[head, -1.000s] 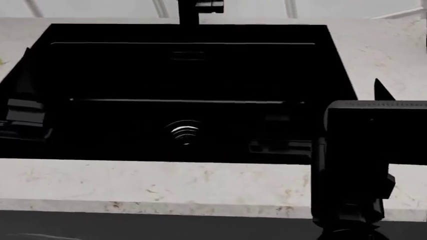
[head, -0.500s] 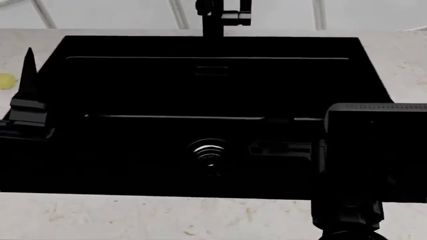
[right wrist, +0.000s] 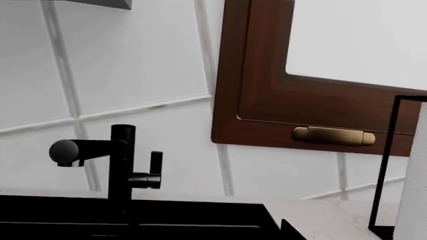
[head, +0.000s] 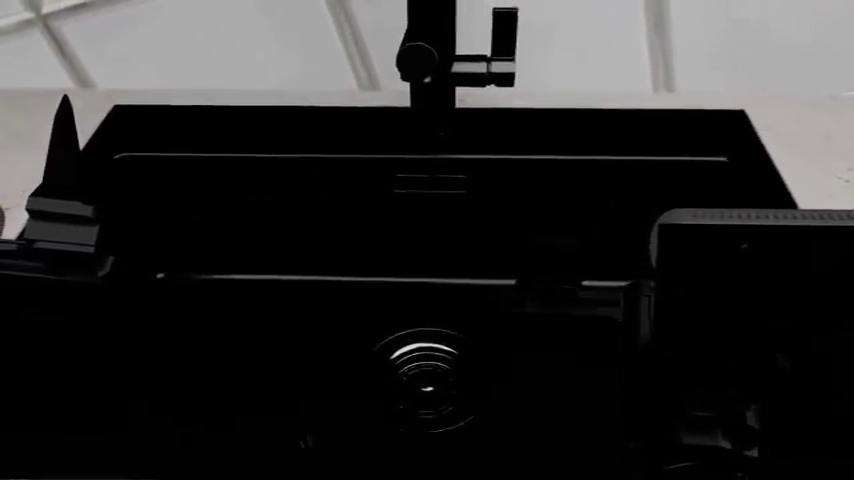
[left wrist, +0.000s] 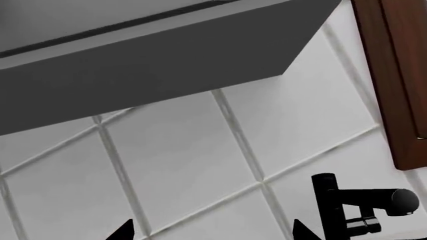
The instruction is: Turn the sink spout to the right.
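The sink [head: 200, 200] filled most of the head view, a wide black basin sunk into pale counter [head: 801, 130]; inside it lay only the round ringed drain [head: 427, 380], near the front and about midway across, with a narrow slot [head: 430, 182] on the back wall. White tiled wall [head: 200, 45] ran behind the counter. In the right wrist view a brown wooden frame [right wrist: 250, 75] with a tan handle [right wrist: 333, 136] hung on that wall, and a thin black stand [right wrist: 385, 165] rose at the edge. The right arm's dark block [head: 754, 300] covered the basin's right side, and the right gripper [right wrist: 288, 231] showed only as one dark tip in its wrist view, so I could not tell how its fingers were set. The left gripper [left wrist: 213, 232] stood over the basin's left rim, its two finger tips [left wrist: 123, 232] well apart with nothing between them. The spout [head: 430, 55] stood upright at the middle of the back rim, its arm pointing out over the basin, its round end [right wrist: 65, 151] facing the head camera. A short lever [head: 501, 45] stuck out just beside the post. Neither gripper touched the spout.
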